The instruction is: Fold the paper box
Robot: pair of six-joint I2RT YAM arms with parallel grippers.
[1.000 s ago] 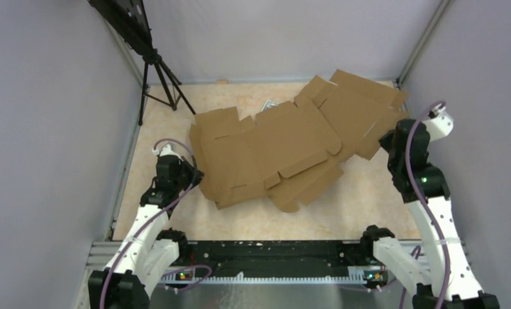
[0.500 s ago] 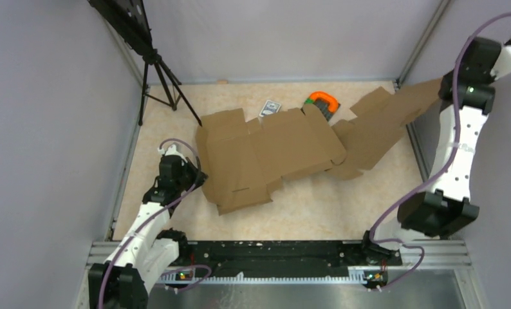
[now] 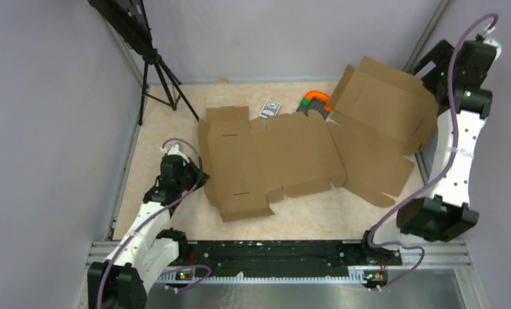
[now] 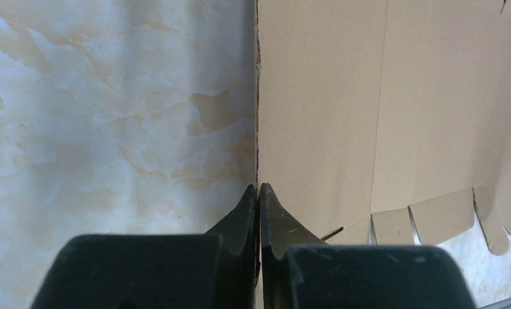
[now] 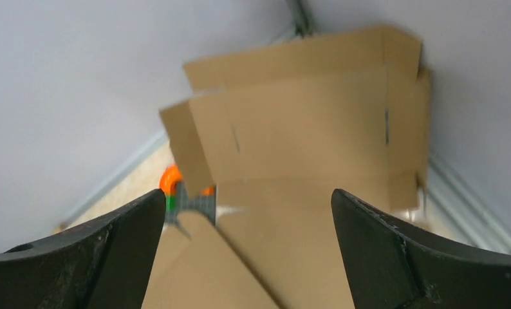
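Showing my right end effector (image 5: 248, 206), just opened, dropping the spare blank (image 3: 375, 112) aside; left end effector (image 4: 259, 191), closed, touches the uncovered paper box (image 3: 266, 154).

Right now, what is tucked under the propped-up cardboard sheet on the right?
Only an orange-and-green clamp-like tool pokes out at the propped-up sheet's left edge, and it is partly covered. Anything farther beneath is hidden.

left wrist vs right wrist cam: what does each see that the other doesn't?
Left wrist only: shut left hand, tips at the flat cardboard blank's edge, marbled table close up. Right wrist only: open right hand, second blank propped up against the wall, orange-green object. Both: brown cardboard and that view's own fingers.
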